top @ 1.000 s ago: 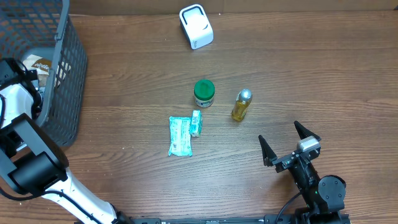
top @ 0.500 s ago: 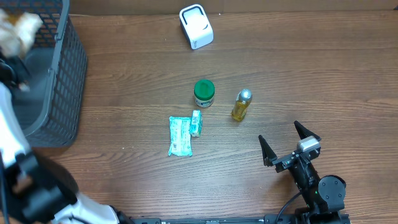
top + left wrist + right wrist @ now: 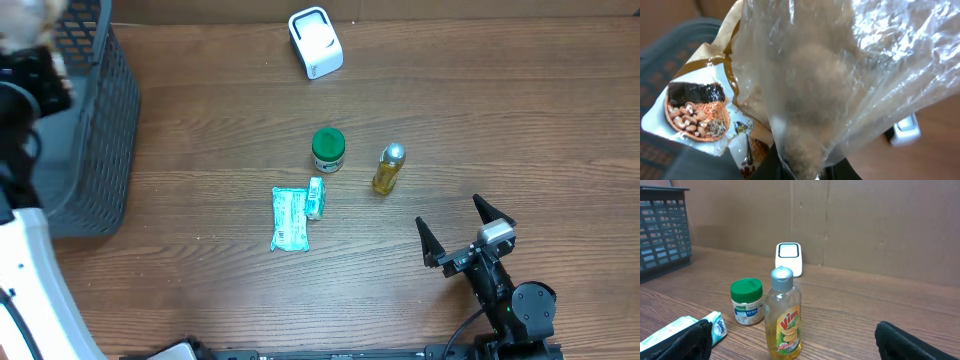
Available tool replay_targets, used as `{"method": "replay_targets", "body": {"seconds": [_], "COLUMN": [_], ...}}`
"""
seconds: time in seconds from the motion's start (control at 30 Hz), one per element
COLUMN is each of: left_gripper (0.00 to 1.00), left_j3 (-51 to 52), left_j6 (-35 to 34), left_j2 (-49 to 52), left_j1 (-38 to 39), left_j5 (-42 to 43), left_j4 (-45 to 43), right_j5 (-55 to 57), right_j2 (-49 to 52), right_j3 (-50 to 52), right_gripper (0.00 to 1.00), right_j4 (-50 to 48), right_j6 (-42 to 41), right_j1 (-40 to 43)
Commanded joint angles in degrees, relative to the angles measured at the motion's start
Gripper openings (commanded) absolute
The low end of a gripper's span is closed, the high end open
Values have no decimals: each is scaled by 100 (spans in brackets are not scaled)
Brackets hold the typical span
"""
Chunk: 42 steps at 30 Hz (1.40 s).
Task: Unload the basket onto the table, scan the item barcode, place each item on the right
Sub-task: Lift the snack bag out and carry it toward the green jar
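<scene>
**Left wrist:** left hand (image 3: 801,169) closed, pinching the clear film of the food packet (image 3: 805,85), which fills the view ahead of it. Risk: slack film slips free. No barcode visible, so the wrong face may reach the scanner (image 3: 905,131), ahead and right.

**Overhead:** food packet blurred above the basket (image 3: 105,150); scanner well apart across the worktop (image 3: 500,100). Risk: snagging the rim.

**Right wrist:** right hand (image 3: 791,327) wide open, empty; bottle (image 3: 782,315) just ahead, a knock hazard.

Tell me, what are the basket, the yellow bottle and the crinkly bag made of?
The basket: probably hard plastic, dark grey and matte, moulded as an open grid. The yellow bottle: clear glossy plastic, since the liquid shows through; silvery cap. The crinkly bag: thin clear plastic film, shiny and creased.
</scene>
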<state>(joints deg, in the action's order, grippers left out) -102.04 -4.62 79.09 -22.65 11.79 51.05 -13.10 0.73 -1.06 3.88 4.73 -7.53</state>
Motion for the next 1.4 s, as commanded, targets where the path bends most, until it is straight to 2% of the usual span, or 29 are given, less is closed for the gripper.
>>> {"method": "replay_targets", "body": {"seconds": [0.0, 0.33, 0.5, 0.67, 0.9, 1.07, 1.37], "left_gripper": [4, 4, 4, 4, 4, 4, 5], "left_j3": [-37, -26, 481, 1447, 3152, 4181, 5442], "left_j6": [-153, -184, -203, -605, -1700, -2347, -2588], "left_j2": [-350, -83, 155, 264, 343, 343, 354], "left_j1": [542, 1506, 1945, 2393, 3193, 3633, 4061], "left_j5": [-304, -345, -348, -363, -1458, -1580, -1821], "left_j4": [280, 1827, 1974, 1580, 553, -289, -1408], "right_j5": [61, 61, 61, 61, 61, 61, 61], "right_j2": [-57, -57, -57, -57, -57, -57, -57], "right_j3": [61, 61, 61, 61, 61, 61, 61], "right_gripper": [100, 100, 100, 100, 100, 100, 100], "right_j4": [-35, -35, -33, -33, -33, -33, -33], "right_j6": [26, 26, 26, 26, 26, 26, 26], "right_j1": [22, 22, 22, 22, 22, 22, 22]}}
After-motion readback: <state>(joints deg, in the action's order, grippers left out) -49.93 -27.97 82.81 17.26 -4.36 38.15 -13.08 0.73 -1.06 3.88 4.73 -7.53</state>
